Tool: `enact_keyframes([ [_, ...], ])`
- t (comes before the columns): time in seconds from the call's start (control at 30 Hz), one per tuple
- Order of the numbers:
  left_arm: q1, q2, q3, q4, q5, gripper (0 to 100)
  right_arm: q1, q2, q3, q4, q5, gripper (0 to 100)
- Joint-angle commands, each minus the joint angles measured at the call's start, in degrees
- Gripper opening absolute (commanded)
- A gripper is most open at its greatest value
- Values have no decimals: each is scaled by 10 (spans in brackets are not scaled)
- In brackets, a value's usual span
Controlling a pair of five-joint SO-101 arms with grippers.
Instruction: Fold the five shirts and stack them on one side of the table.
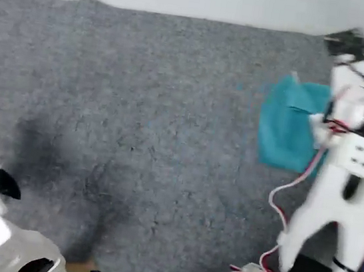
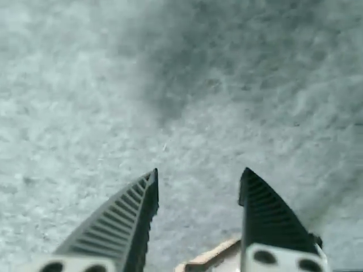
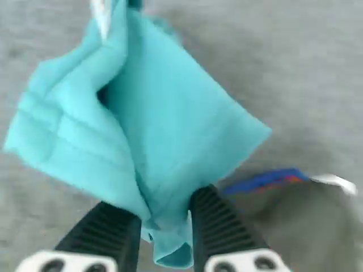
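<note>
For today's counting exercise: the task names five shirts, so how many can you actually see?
More than 1: a teal shirt at the right side of the grey table, pinched in the right gripper, and stacked shirts at the right edge. Others may lie outside the views.

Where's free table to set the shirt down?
Bare grey table cover runs from the left gripper across the middle to the teal shirt. Crowded at the far right, where the right gripper pinches that shirt.
</note>
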Motion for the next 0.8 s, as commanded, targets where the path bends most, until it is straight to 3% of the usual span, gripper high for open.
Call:
enact_keyframes([
  [0.0,-21,-25,0,-9,-11,224,119,-24,-41,-59,48,10],
  [0.23,-40,-25,0,-6,-11,224,359,65,-40,-210,132,10],
  [0.37,-49,-25,0,-6,-11,224,451,124,-41,-233,168,10],
  [0.57,-55,-30,21,-5,-51,217,524,174,-42,-292,151,10],
  [0.63,-60,-31,32,-5,-64,191,522,195,-33,-298,135,15],
  [0.77,-66,-31,58,-5,-101,163,492,230,-25,-261,172,69],
])
